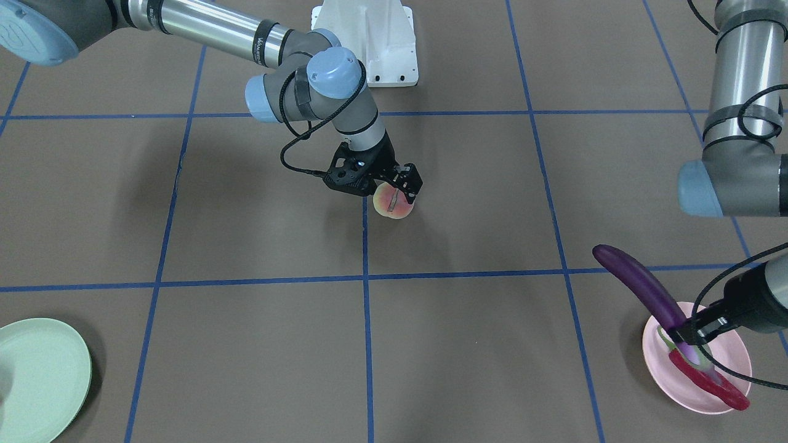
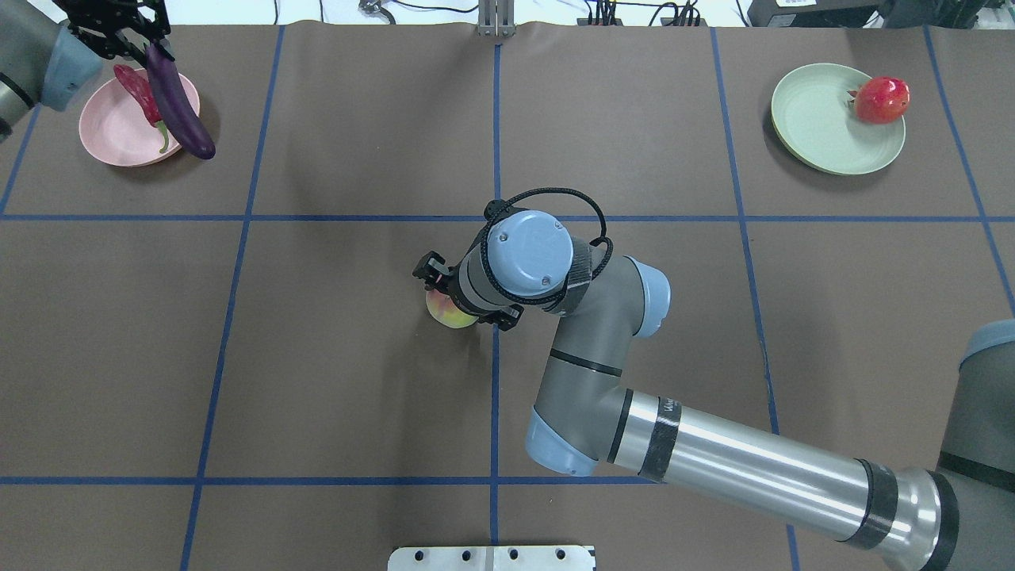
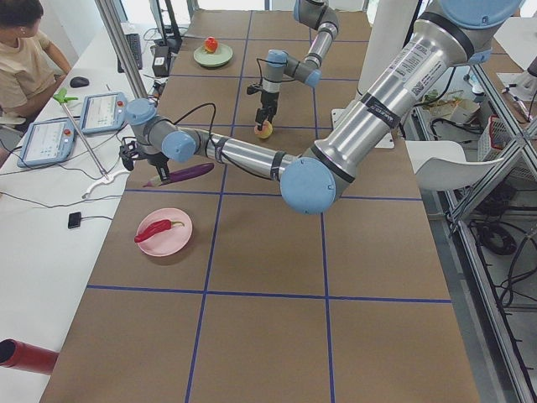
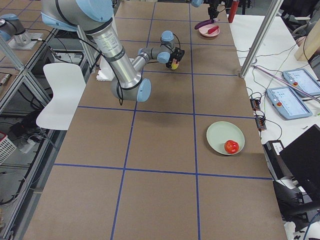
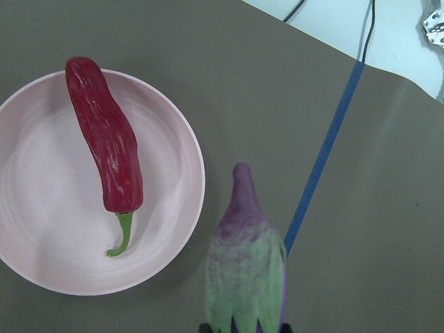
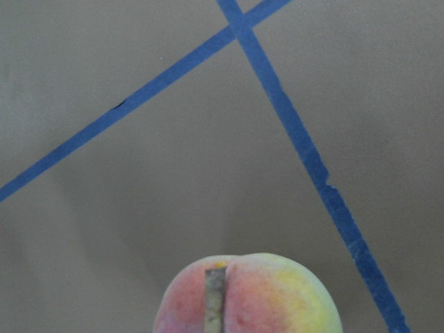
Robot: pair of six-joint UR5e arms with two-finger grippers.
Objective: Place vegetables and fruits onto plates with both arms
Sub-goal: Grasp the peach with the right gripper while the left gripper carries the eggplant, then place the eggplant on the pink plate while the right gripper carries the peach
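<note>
My left gripper (image 2: 119,38) is shut on the cap end of the purple eggplant (image 2: 176,105) and holds it tilted above the far edge of the pink plate (image 2: 111,139). The red chili (image 2: 136,89) lies on that plate. In the left wrist view the eggplant's cap (image 5: 246,277) hangs beside the plate (image 5: 170,208) and chili (image 5: 104,139). My right gripper (image 2: 446,292) is open around the peach (image 2: 449,314) low over the table's middle; I cannot tell whether it touches the table. The pomegranate (image 2: 881,99) sits on the green plate (image 2: 821,131).
Blue tape lines (image 2: 496,143) divide the brown table into squares. The white base block (image 1: 369,43) stands at the robot's edge. An operator and tablets (image 3: 101,113) are beside the table's far side. A red cylinder (image 3: 25,357) lies off the table near the pink plate.
</note>
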